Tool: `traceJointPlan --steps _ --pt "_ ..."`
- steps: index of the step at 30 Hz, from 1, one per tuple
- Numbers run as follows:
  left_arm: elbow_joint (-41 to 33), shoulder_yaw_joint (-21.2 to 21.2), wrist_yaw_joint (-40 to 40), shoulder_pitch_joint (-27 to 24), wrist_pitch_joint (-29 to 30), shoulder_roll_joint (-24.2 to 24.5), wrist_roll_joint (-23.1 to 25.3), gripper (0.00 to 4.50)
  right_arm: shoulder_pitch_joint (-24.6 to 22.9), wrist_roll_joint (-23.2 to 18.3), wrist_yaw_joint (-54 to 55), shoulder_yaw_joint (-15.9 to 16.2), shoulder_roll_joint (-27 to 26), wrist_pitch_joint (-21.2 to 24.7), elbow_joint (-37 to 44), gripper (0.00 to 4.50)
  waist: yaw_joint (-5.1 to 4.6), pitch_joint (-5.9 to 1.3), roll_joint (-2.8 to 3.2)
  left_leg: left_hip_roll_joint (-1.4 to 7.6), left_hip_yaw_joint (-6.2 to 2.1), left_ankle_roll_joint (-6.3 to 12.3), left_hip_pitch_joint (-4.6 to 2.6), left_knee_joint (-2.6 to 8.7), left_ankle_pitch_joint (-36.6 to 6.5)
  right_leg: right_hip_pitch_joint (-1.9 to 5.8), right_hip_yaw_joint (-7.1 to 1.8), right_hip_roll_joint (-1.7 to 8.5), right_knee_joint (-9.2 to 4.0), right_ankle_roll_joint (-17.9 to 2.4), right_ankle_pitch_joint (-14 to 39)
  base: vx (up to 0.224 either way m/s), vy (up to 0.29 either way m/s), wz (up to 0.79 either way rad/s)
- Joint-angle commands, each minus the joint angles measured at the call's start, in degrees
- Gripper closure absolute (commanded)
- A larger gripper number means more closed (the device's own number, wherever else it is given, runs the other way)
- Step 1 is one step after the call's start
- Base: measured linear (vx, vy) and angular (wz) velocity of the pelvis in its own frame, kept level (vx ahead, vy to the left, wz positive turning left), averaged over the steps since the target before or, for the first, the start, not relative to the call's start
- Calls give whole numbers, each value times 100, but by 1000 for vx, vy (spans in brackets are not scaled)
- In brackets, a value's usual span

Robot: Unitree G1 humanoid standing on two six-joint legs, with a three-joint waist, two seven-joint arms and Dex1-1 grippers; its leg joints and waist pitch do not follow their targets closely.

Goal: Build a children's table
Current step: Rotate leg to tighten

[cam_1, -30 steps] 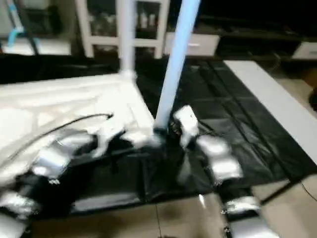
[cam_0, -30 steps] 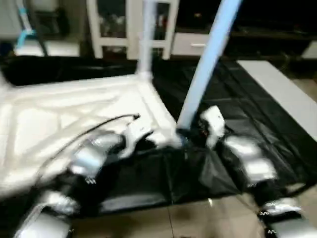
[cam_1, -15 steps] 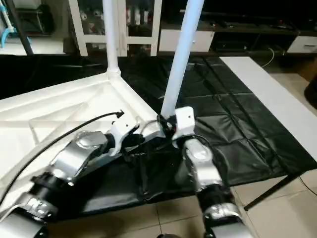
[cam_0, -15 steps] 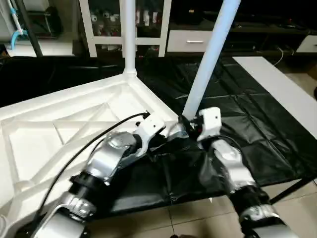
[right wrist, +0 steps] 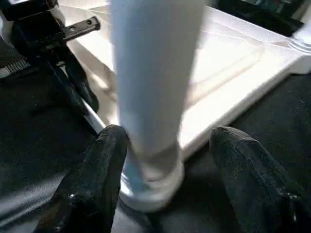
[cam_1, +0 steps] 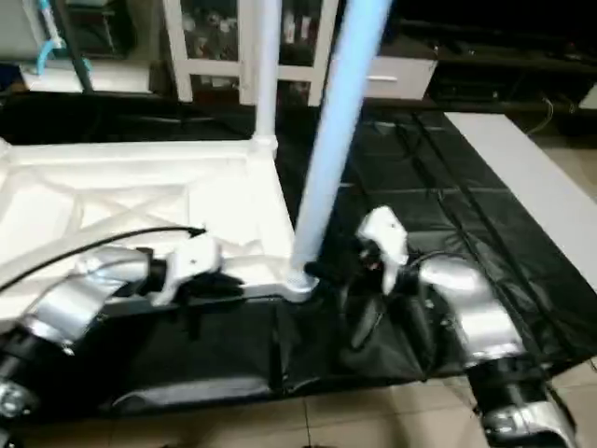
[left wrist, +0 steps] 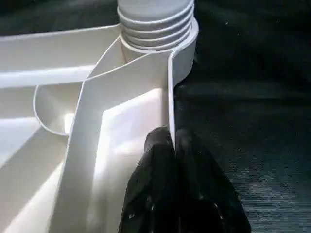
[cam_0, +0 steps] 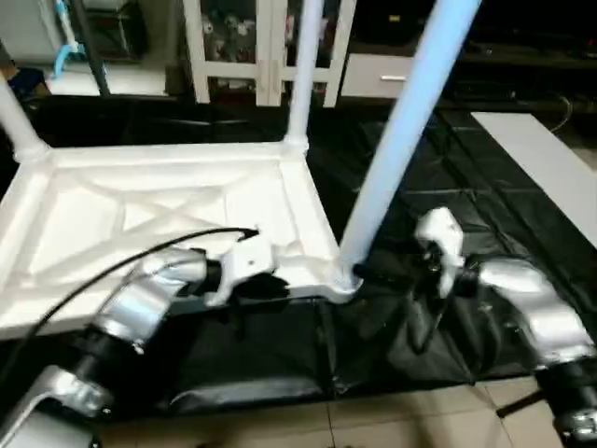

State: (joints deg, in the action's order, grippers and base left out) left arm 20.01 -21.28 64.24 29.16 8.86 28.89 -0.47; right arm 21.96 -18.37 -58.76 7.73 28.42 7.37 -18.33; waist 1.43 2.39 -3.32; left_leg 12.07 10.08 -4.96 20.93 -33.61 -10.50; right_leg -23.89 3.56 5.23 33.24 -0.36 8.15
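The table top (cam_0: pixel 168 201) looks like smooth white moulded plastic with a soft sheen, and so does the leg (cam_0: pixel 396 140), ridged at its threaded end. The black sheet (cam_0: pixel 485 224) beneath is thin, creased and glossy, like plastic film. The forearms (cam_0: pixel 522 303) are shiny silver metal; the fingers (right wrist: pixel 97 179) look matt black and slightly grainy.

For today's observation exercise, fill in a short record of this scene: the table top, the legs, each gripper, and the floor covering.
table top: white table top, upside down, ribs showing
legs: near leg upright in its corner socket; far leg upright at the next corner
left gripper: left gripper shut, pinching the top's rim beside the near leg
right gripper: right gripper open, fingers either side of the near leg's base
floor covering: black sheet
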Motion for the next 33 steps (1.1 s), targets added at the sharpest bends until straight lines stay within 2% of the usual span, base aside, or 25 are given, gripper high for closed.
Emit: traceJointPlan --steps 1,4,5,6,9,11,13,15,21,23,25,31,33 --pt "3 -262 230 -133 310 -15 26 395 -5 -6 -24 -27 -2 65 14 152 -7 -330 67 97 25 119 -51 433 -1729 279 -184 202 -311 -1142 1643 0 0 0" --pt "45 -461 230 -95 267 -100 221 389 113 50 -1 56 -129 83 -34 152 -8 -335 66 98 17 86 -74 425 -1822 248 -186 200 -346 -1046 1884 0 0 0" --pt "104 -484 216 -81 196 -120 283 360 124 29 -18 69 -130 128 1 152 -8 -334 65 100 17 92 -77 427 -1807 242 -186 192 -352 -1047 1862 0 0 0" --pt "165 -504 170 -61 181 -139 352 351 134 9 -45 80 -134 154 28 152 -4 -330 63 101 13 97 -64 433 -1772 256 -185 189 -344 -1043 1821 0 0 0" --pt "396 -594 15 23 127 -171 552 351 145 -64 -138 111 -171 230 145 152 31 -333 62 108 23 119 -93 427 -1737 235 -188 182 -341 -1058 1715 0 0 0" --pt "448 -590 1 51 185 -182 565 351 157 -82 -181 114 -208 249 185 152 39 -323 63 104 21 116 -95 433 -1834 232 -187 185 -351 -1037 1842 0 0 0" --pt "436 -563 22 58 299 -195 534 385 184 -114 -249 100 -252 228 194 152 31 -320 52 100 -1 57 -65 445 -1920 253 -182 201 -360 -959 2078 0 0 0" --pt "393 -551 67 55 427 -199 485 395 233 -46 -329 129 -244 191 135 152 28 -322 47 93 -5 43 -65 441 -1926 251 -181 206 -372 -910 2181 0 0 0" --pt "378 -568 175 44 465 -201 510 442 309 178 -435 253 -155 55 -74 152 32 -324 54 96 -9 57 -69 436 -1907 240 -176 209 -384 -897 2219 0 0 0" --pt "303 -618 313 -5 551 -182 478 447 425 325 -559 330 -100 -81 -299 152 24 -334 6 93 -9 83 -50 431 -1833 255 -172 208 -364 -922 2145 0 0 0" --pt "266 -650 381 -28 594 -172 466 447 545 456 -636 391 -72 -231 -512 152 20 -341 34 100 -9 93 -44 427 -1691 256 -175 207 -334 -1021 1920 0 0 0" --pt "226 -663 375 -41 642 -185 486 447 840 790 -843 620 -110 -577 -1074 152 22 -366 10 97 20 208 -39 394 -1378 285 -181 199 -271 -1215 1389 0 0 0" --pt "223 -657 384 -38 654 -185 493 450 896 789 -824 604 -172 -590 -1183 189 28 -366 13 96 26 246 -43 392 -1316 290 -185 200 -258 -1260 1297 0 0 0"
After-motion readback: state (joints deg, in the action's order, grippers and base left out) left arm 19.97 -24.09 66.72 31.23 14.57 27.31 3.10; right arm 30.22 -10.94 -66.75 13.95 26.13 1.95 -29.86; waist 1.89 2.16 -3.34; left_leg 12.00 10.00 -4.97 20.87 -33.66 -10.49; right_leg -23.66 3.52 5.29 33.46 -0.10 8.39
